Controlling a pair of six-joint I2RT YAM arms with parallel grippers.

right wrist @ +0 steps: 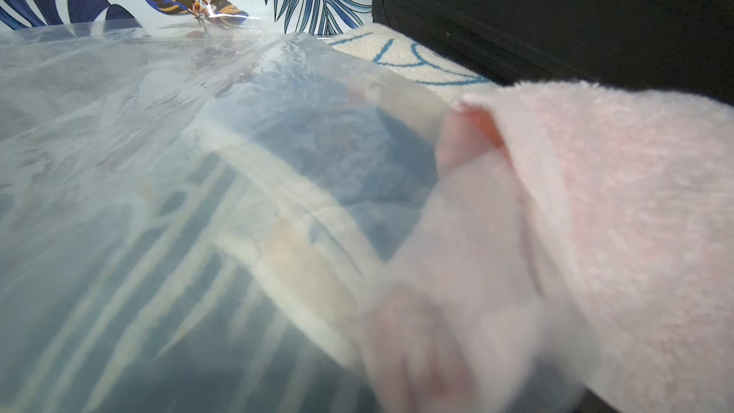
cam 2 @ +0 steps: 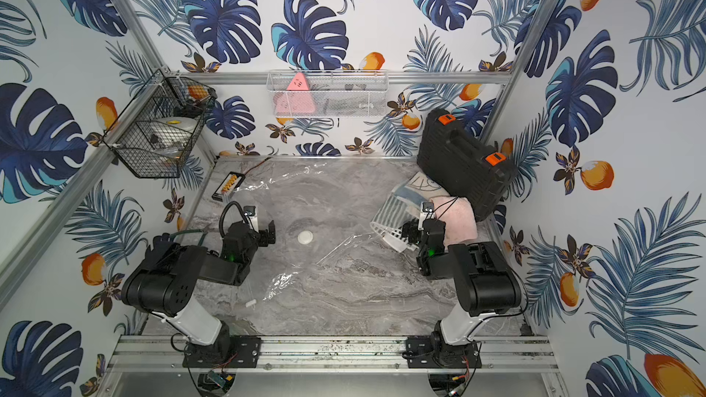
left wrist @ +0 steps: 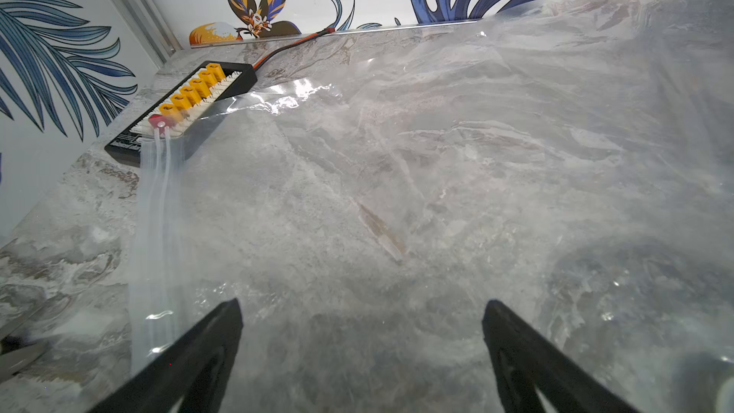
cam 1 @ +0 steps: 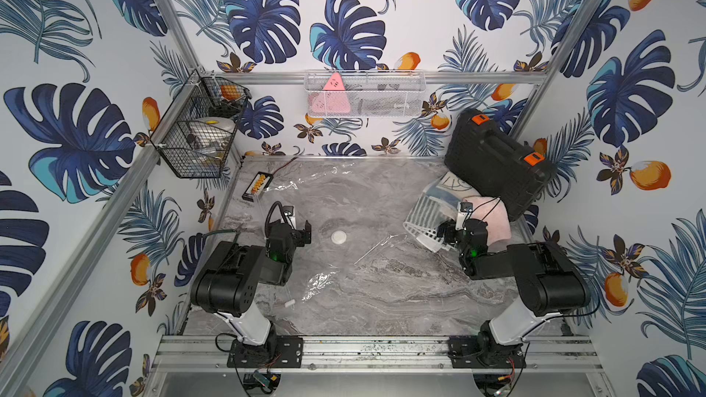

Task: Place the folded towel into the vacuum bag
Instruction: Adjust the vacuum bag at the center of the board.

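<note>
Meanwhile we are hovering both arms low over the marble tabletop [cam 1: 382, 299], with the vacuum bag [cam 1: 344, 200] lying spread flat across most of it, its round white valve disc [cam 1: 339, 237] facing up near the middle. Our left end effector [left wrist: 359, 335] is hanging released above the bag's plastic, jaws spread wide and holding nothing. Our right end effector [cam 1: 445, 236] is likewise sitting spread and empty, next to the pink folded towel [cam 1: 493, 219], which is resting outside the bag at the far right. A striped cloth and a patterned cloth [cam 1: 447, 185] are crowding in just beside the towel, partly under the bag's edge. A black tool case [cam 1: 493, 162] is leaning against the wall right behind the towel. At the far left corner a black connector board [left wrist: 186, 107] is lying with the bag's corner draped over it.
</note>
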